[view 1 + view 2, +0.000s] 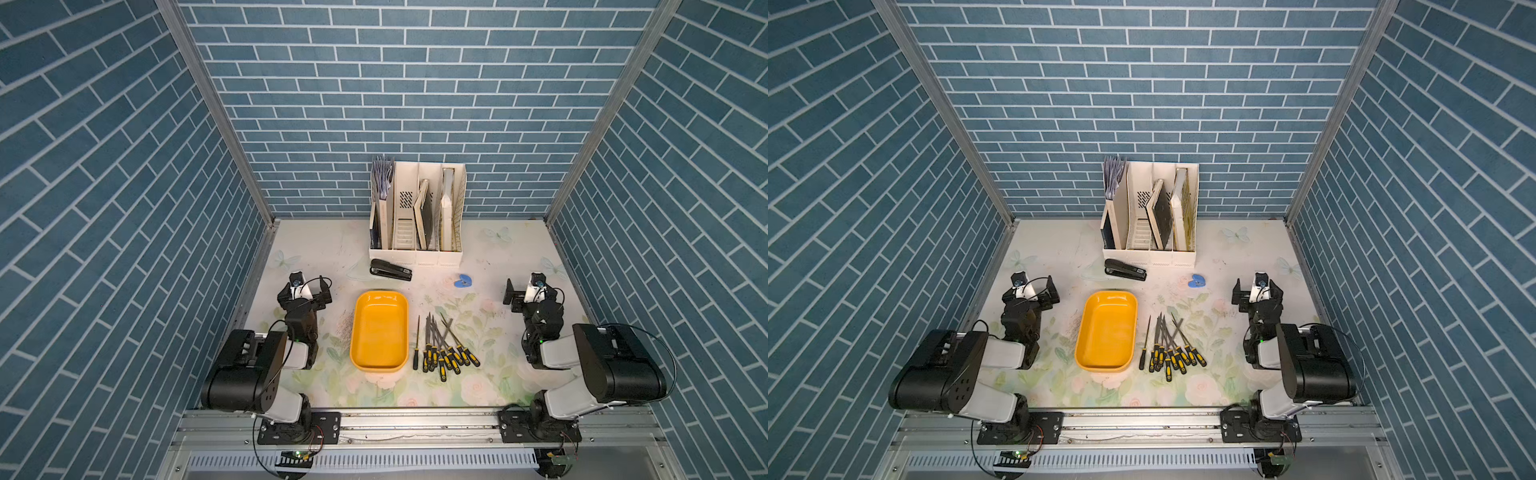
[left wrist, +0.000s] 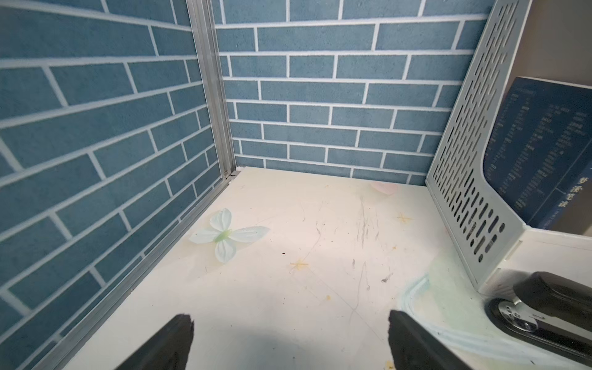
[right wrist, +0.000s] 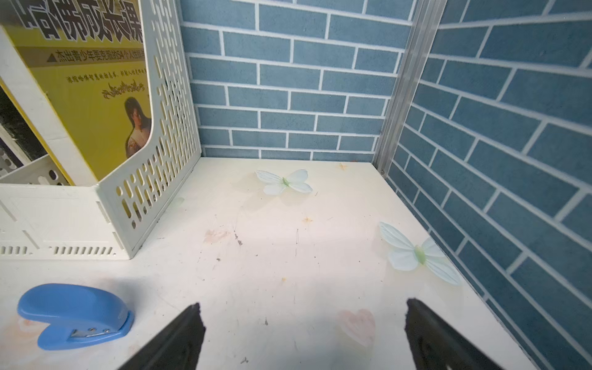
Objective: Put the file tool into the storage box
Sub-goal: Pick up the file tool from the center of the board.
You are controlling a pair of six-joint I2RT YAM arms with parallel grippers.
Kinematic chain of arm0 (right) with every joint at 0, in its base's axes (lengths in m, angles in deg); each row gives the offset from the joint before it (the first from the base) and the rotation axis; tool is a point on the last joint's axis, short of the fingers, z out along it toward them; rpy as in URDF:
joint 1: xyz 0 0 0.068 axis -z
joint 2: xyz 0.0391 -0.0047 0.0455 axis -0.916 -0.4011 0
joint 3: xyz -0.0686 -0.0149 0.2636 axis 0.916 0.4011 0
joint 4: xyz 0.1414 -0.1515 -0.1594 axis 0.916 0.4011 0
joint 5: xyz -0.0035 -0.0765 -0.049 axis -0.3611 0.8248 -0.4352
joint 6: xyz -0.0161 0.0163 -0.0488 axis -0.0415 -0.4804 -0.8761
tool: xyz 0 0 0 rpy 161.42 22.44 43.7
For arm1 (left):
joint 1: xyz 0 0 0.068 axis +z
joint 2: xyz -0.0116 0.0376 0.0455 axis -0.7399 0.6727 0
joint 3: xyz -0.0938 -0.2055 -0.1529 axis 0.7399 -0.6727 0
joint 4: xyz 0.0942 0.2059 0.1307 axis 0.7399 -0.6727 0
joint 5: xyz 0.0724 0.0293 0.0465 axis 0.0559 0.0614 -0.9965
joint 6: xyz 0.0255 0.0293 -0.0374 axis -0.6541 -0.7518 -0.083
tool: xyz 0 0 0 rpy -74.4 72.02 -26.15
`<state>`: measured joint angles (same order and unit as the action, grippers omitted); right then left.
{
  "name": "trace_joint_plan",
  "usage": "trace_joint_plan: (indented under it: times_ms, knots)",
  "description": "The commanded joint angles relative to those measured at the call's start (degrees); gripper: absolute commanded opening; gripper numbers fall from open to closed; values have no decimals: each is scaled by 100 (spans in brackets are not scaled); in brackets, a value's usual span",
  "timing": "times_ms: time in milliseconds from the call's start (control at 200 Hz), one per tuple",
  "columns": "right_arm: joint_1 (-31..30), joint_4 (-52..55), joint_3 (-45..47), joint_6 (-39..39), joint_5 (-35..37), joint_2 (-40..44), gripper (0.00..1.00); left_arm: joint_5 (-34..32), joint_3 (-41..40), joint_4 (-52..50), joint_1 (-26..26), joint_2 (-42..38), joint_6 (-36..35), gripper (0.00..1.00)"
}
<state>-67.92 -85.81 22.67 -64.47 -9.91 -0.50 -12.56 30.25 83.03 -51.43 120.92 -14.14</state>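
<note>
Left claw (image 2: pixel 288 323) and right claw (image 3: pixel 302 312) gape wide, holding nothing over the pale floral tabletop (image 2: pixel 288 272); black stapler (image 2: pixel 544 304) partly cropped.

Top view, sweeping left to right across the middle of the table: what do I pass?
left gripper, open → shallow yellow-orange plastic storage box → lone black-and-yellow-handled file → pile of similar files → right gripper, open.
</note>
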Motion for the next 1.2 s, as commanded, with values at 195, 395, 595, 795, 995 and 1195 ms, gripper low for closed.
trace_joint_plan:
  times_ms: [195, 395, 595, 795, 995, 1195]
  knots:
    - [-18, 41, -69, 77, 7, 3, 100, 53, 61, -19, 36, 28, -57, 100]
    - [-15, 47, -69, 78, 10, 4, 100, 53, 62, -13, 36, 32, -61, 100]
    - [-26, 317, -140, 55, -22, 262, 100, 24, 57, 3, 12, 6, -72, 100]
    - [-149, 4858, -2336, 626, 312, 1495, 100, -639, 2949, -4991, -137, -331, 463, 100]
    - [-1658, 7923, -3666, 975, 1075, 1982, 100, -609, 4413, -8003, -785, -832, 1224, 100]
    - [-2876, 9962, -3586, 2581, 547, 2249, 97, 233, 4424, -9866, -1632, -1677, 2512, 100]
